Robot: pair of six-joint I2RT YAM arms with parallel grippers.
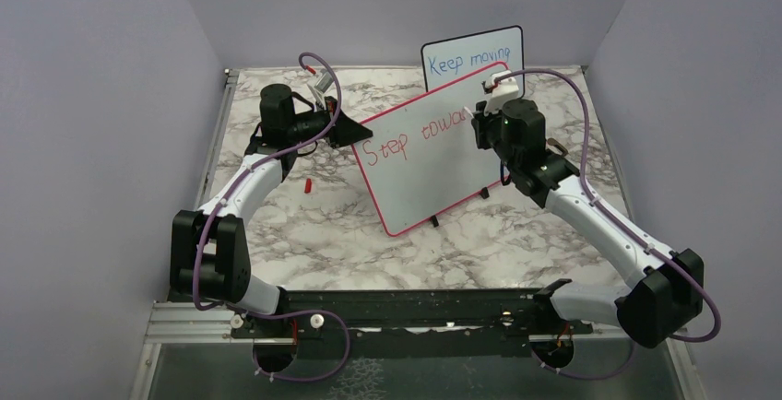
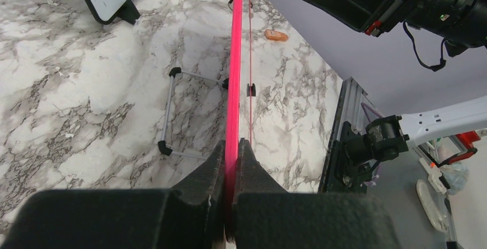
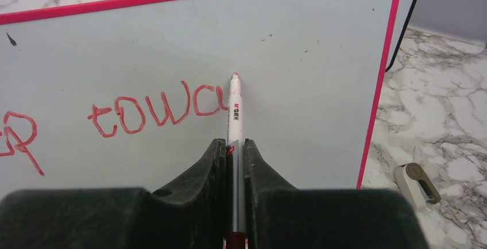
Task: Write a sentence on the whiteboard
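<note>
Top external view: a black rail (image 1: 415, 300) runs along the near edge of the marble table (image 1: 313, 243). A small red piece (image 1: 307, 183) lies on the table toward the left; it is too small to tell what it is.

Beyond it, at mid-table, the whiteboard (image 1: 433, 188) stands tilted back on black feet, its pink frame running from near left to far right. The left gripper (image 1: 343, 130) is clamped on the board's left edge. In the left wrist view both fingers press flat against the frame with no gap, and a wire stand (image 2: 167, 111) shows behind the board.

The right gripper (image 1: 481, 123) is at the board's right part, closed tight on a marker (image 3: 234, 111) that points up the board face. The marker's red tip sits just right of the last letter; whether it touches the surface I cannot tell.

The sentence (image 1: 415, 137) is in red and reads "Step towa" so far. The right gripper hides whatever lies further right in the top view, and the right wrist view cuts off the first word.

A cream object (image 3: 416, 183) lies on the table right of the board, and an orange one (image 2: 276, 35) lies farther off; both are hard to identify.

Farthest back, a small board (image 1: 472, 59) with blue "Keep moving" stands behind the whiteboard, its lower part hidden. Plain lilac walls (image 1: 101, 96) close in the left, far and right sides.
</note>
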